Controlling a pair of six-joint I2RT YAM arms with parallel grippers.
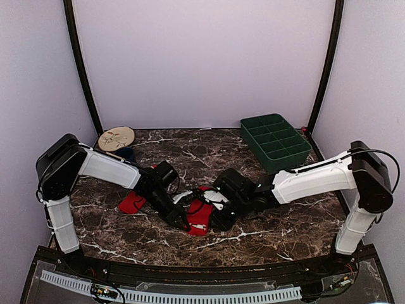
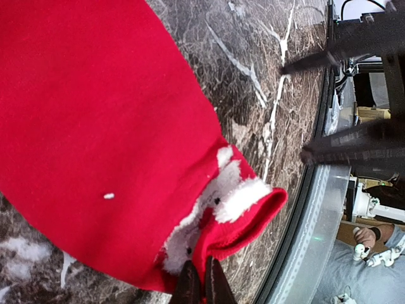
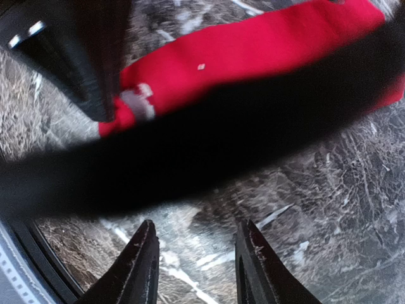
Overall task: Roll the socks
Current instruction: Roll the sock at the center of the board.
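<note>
Soft red knit sock point(image 2: 95, 126), fuzzy white-patterned cuff point(image 2: 235, 190), flat on dark veined marble table point(image 2: 253, 76). Left pincer point(image 2: 202, 286) pinching cuff rim. Right pincer point(image 3: 197, 269) spread, empty.

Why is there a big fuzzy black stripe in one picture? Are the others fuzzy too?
Right wrist view: a dark band too near the lens is out of focus, the red sock behind slightly soft; left wrist view: sock sharp, dark bars blurred; top view: even light, clear.

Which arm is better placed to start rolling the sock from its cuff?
Left. The left gripper is shut on the patterned cuff of the red sock; the right gripper hangs open over bare table, holding nothing.
</note>
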